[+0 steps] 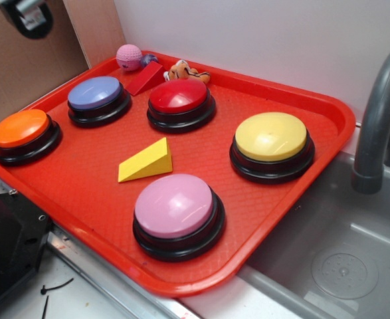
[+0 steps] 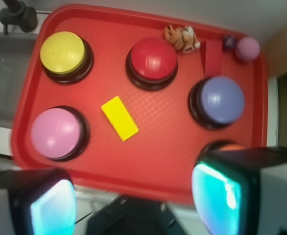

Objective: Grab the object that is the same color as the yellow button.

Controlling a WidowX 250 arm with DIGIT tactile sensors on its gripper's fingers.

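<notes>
**Yellow wedge lies mid-tray, ahead of an open claw**

The yellow wedge lies on the bare middle of the red tray, in the space ringed by the buttons, touching none of them. It sits between the pink button toward the tray's near edge and the red button toward the far edge. The yellow button, whose colour it matches, stands well apart by the edge next to the sink.

In the wrist view the gripper hangs high above the tray's near edge, its fingers spread wide with nothing between them. The wedge shows up ahead of the claw and slightly to the side of the pink button. Its long axis runs on a diagonal across the tray, not square to the jaws, so my judgement is that the coming move calls for travel forward and down, plus a wrist turn to close across the short sides.

The exterior view shows the sloped top, the thick end toward the yellow button; from above the wedge reads only as a flat rectangle. The exterior view shows only a dark part at its top left corner, too little to tell the claw's stance. A red wedge rests near the far edge, the wrong colour.
</notes>
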